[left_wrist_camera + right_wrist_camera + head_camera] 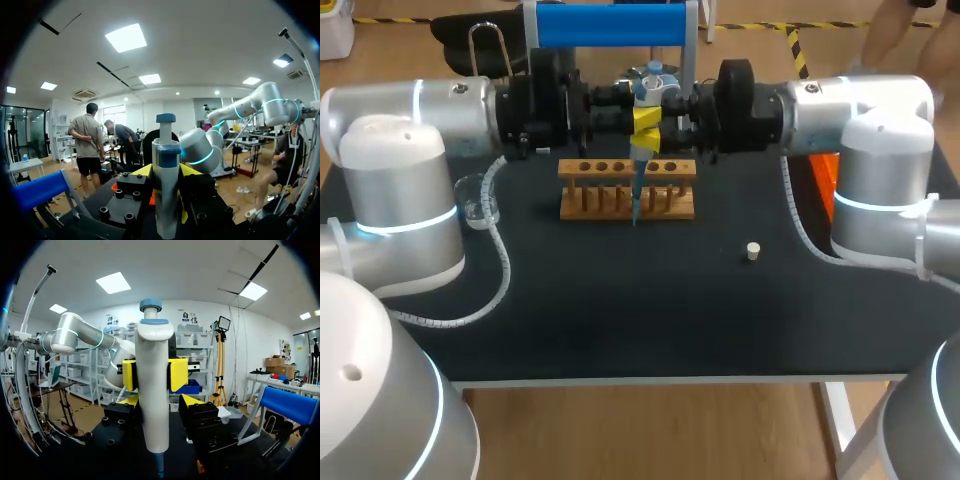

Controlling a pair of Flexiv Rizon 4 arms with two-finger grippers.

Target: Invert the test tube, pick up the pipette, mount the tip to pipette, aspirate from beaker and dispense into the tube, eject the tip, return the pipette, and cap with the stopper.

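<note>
Pipette (155, 390) upright, left pincer (152, 375) clamped on it | right pincer (161, 404) opposite, grip you cannot tell | tip (635, 212) at wooden rack (590, 200) | glass beaker (478, 200), contents unclear | stopper (753, 251) on table (620, 320)

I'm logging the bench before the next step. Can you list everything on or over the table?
pipette: one, white and blue, upright above the rack
rack: one, wooden, mid-table
beaker: one, clear, left of rack
stopper: one, cream, right of rack
stand: one, blue bar, behind rack
table: one, black
left tool: yellow tips, shut on pipette
right tool: yellow tips, facing it
left arm, right arm: silver
</note>
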